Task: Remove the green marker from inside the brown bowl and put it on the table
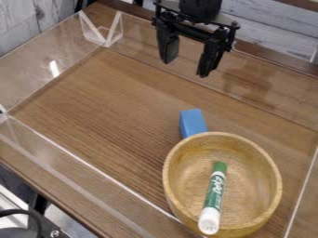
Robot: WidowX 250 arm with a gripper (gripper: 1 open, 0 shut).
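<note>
The green marker (215, 196) lies inside the brown bowl (180, 163) at the front right of the table (99, 112). Its white cap end points toward the bowl's near rim. My gripper (189, 58) hangs at the back of the table, well above and behind the bowl. Its black fingers (166, 46) stand apart, open, with nothing between them.
A small blue block (192, 123) sits on the table just behind the bowl's rim. Clear acrylic walls (50, 65) run along the table's edges, with a folded clear piece (99, 30) at the back left corner.
</note>
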